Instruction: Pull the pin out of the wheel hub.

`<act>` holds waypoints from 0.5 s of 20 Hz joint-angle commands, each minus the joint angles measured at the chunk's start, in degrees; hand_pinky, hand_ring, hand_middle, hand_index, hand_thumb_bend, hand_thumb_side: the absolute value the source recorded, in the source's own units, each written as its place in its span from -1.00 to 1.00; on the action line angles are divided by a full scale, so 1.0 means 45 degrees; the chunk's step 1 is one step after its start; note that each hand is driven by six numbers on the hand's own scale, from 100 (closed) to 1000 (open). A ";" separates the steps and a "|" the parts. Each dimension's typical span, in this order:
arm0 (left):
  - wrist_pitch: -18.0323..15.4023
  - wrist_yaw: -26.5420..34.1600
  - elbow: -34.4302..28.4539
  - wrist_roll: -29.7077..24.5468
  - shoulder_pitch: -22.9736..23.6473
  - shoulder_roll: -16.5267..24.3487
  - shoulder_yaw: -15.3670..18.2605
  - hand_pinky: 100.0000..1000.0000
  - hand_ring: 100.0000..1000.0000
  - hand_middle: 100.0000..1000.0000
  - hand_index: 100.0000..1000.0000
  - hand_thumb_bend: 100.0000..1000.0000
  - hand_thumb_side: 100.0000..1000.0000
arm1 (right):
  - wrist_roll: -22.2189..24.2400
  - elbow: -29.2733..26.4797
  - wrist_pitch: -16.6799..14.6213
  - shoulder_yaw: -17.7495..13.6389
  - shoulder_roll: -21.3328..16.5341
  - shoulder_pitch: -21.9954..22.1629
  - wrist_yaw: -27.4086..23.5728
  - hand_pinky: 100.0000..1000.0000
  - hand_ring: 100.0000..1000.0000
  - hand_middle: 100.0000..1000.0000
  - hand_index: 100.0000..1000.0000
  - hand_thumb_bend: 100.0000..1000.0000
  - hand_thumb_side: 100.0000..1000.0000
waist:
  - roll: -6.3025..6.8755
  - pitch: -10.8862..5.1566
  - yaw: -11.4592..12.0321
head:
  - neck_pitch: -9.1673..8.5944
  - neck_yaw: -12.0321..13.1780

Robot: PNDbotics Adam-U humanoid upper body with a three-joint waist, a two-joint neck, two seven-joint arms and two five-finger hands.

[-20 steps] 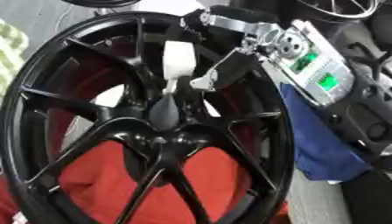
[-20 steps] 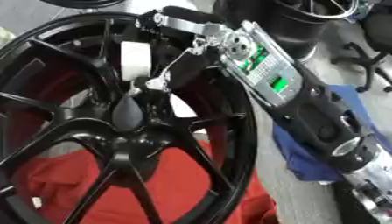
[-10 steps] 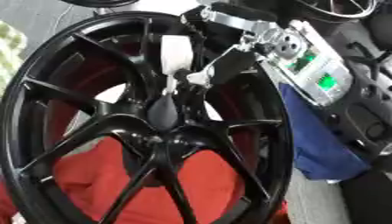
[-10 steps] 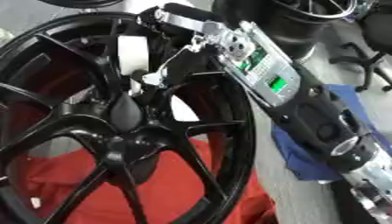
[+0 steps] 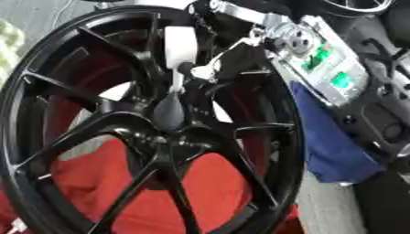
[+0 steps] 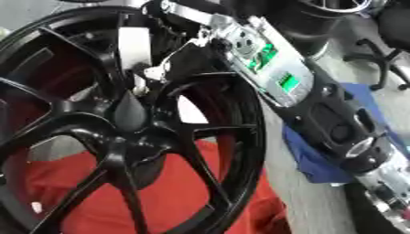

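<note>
White against black: in the left eye view the pin point(image 5: 178, 45) stands nearly upright above the hub point(image 5: 164, 132) of the wheel point(image 5: 152, 123), and my right hand point(image 5: 210, 68) pinches it from the right — the pull runs up along its axis. In the right eye view, red cloth point(image 6: 172, 192) lies beneath and blue cloth point(image 6: 320, 160) beside; the room beyond is cluttered — my left hand is unseen.
</note>
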 commanded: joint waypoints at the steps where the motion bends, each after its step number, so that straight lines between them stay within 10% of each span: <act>1: 0.0012 -0.0103 -0.0100 0.0017 -0.0076 0.0031 -0.0034 0.40 0.19 0.03 0.47 -0.88 1.00 | -0.0430 -0.0407 0.0350 -0.0281 -0.0348 -0.0166 -0.0444 0.18 -0.01 -0.88 -0.14 -0.43 -1.00 | 0.0160 -0.0426 -0.0057 | 0.0141 0.0034; 10: 0.0022 -0.0157 0.0115 0.0144 0.0152 0.0081 0.0082 0.40 0.19 0.03 0.47 -0.88 1.00 | -0.1967 -0.0916 0.0921 -0.1145 -0.0824 -0.0115 -0.2722 0.12 -0.05 -0.93 -0.14 -0.45 -1.00 | 0.0298 -0.0794 -0.0446 | 0.0447 0.0108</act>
